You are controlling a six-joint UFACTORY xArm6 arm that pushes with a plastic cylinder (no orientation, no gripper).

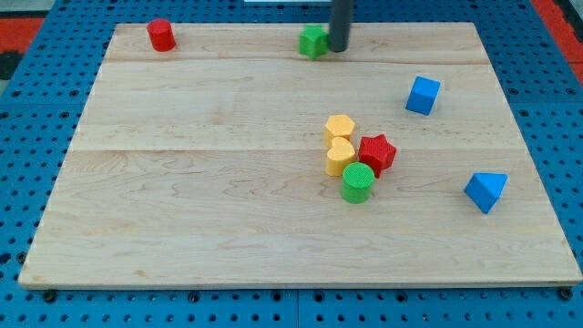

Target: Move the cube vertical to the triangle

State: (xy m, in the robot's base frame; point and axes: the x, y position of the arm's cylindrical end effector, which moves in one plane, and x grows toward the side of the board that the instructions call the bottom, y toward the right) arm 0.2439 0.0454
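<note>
A blue cube (423, 95) lies at the view's right, in the upper part of the wooden board (200, 182). A blue triangle block (485, 191) lies at the right, lower down, below and to the right of the cube. My tip (338, 49) is at the view's top centre, touching the right side of a small green block (312, 41). It is far to the upper left of the cube.
A red cylinder (161, 35) stands at the top left. In the middle is a tight cluster: a yellow hexagon (339, 128), a yellow heart-like block (340, 157), a red star (376, 151) and a green cylinder (357, 183).
</note>
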